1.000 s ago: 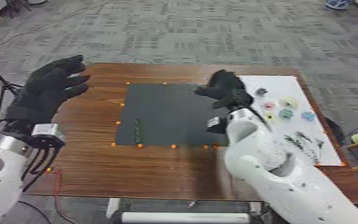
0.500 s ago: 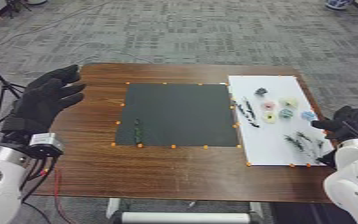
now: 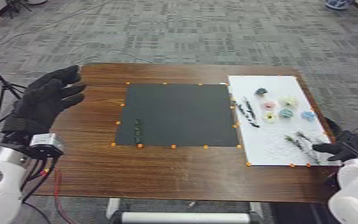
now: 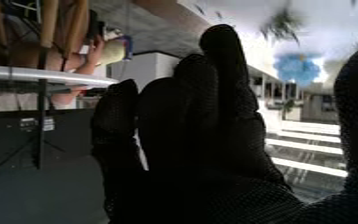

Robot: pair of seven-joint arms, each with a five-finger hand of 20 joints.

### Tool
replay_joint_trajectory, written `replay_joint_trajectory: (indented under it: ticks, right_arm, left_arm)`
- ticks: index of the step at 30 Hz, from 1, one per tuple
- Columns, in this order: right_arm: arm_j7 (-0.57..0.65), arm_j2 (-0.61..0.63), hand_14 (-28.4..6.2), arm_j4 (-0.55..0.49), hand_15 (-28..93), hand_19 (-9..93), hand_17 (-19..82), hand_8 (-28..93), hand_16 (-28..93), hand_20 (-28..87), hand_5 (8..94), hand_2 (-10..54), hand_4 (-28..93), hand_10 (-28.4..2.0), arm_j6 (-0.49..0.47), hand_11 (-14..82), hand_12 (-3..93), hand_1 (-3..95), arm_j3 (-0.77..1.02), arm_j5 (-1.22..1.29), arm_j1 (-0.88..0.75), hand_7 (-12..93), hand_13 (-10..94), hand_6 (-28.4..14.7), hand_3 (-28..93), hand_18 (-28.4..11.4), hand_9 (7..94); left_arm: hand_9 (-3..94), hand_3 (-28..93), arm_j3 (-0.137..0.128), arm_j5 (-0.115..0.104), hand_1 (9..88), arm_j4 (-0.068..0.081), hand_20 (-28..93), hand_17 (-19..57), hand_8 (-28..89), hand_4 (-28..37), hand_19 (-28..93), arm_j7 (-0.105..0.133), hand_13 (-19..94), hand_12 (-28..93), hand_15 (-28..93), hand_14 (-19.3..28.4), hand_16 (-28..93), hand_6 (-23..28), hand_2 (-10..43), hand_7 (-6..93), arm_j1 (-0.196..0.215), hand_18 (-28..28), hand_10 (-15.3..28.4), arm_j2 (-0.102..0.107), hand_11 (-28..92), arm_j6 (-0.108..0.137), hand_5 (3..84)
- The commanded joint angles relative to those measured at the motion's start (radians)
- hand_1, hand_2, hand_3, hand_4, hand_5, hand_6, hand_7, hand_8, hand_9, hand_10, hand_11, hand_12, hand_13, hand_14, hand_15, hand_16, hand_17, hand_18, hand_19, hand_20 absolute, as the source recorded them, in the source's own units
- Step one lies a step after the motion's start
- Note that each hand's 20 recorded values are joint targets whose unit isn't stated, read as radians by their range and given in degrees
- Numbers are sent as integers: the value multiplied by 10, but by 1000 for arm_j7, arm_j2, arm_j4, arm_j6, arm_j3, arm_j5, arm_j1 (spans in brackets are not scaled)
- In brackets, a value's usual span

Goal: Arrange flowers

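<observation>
Carrying table (image 3: 184,177): it is holding the dark mat (image 3: 180,115) and white sheet (image 3: 264,142).
Right hand (image 3: 346,148): it is coming closer to the leafy sprigs (image 3: 295,142), fingers straight, gripping nothing; maybe it is getting ready to pick one.
Left hand (image 3: 44,100): it is waiting, loose.
Flowers (image 3: 286,114): they are staying on the sheet.
Green stem (image 3: 138,134): it is lying on the mat.

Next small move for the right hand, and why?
Probably ease the right hand left toward the green sprigs on the white sheet: its fingers are straight and hold nothing, the sprigs lie just beside it, and one green stem lies on the dark mat.
</observation>
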State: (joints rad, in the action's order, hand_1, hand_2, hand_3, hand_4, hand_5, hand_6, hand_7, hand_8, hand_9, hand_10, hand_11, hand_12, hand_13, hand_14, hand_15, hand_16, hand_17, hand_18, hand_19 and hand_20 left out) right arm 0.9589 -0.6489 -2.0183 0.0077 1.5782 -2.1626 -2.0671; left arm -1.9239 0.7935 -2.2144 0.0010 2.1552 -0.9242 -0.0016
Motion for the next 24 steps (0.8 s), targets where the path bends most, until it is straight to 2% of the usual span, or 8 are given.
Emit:
replay_joint_trajectory:
  ticks: [1, 13, 20, 23, 24]
  right_arm:
    - [-19, -15, -156, -18, 811, 792, 232, -158, 398, 541, 572, -95, -283, -147, -31, 601, 491, 247, -10, 1, -14, 508, 539, -37, 698, -233, 589]
    - [-26, -24, -144, -31, 805, 804, 248, -151, 406, 537, 610, -95, -283, -142, -43, 596, 489, 230, -43, -3, 18, 506, 559, -29, 738, -233, 622]
    - [-28, -28, -144, -34, 803, 806, 250, -149, 409, 535, 617, -95, -283, -141, -62, 595, 490, 220, -43, -1, 21, 505, 562, -28, 756, -232, 628]
    - [3, -27, -140, -17, 802, 811, 259, -143, 412, 534, 633, -95, -278, -135, -63, 596, 488, 272, -70, 8, 41, 511, 570, -23, 811, -233, 644]
    - [19, -27, -138, -12, 801, 815, 263, -21, 415, 530, 630, -95, -277, -133, -58, 597, 486, 304, -81, 11, 49, 504, 579, -22, 805, -234, 649]
  left_arm:
    - [195, 682, -9, 1, 279, -9, 122, -94, -108, -235, 414, -2, 119, 203, 523, 133, -49, 26, -55, 231, 22, 195, 102, -15, 286, 5, 277]
    - [195, 682, -5, -1, 276, -8, 123, -94, -106, -235, 415, -4, 119, 202, 523, 133, -49, 27, -49, 228, 15, 195, 103, -14, 287, 16, 278]
    - [194, 683, -14, -4, 275, -13, 122, -94, -106, -237, 414, -1, 119, 202, 523, 134, -49, 26, -45, 231, 29, 195, 102, -21, 288, 19, 278]
    - [194, 683, -11, -5, 274, -11, 122, -94, -107, -238, 414, -2, 120, 201, 522, 134, -49, 27, -43, 231, 24, 195, 102, -20, 287, 19, 278]
    - [195, 683, -10, -4, 274, -10, 122, -95, -107, -237, 415, -3, 120, 201, 522, 134, -49, 27, -43, 231, 21, 195, 102, -19, 287, 19, 278]
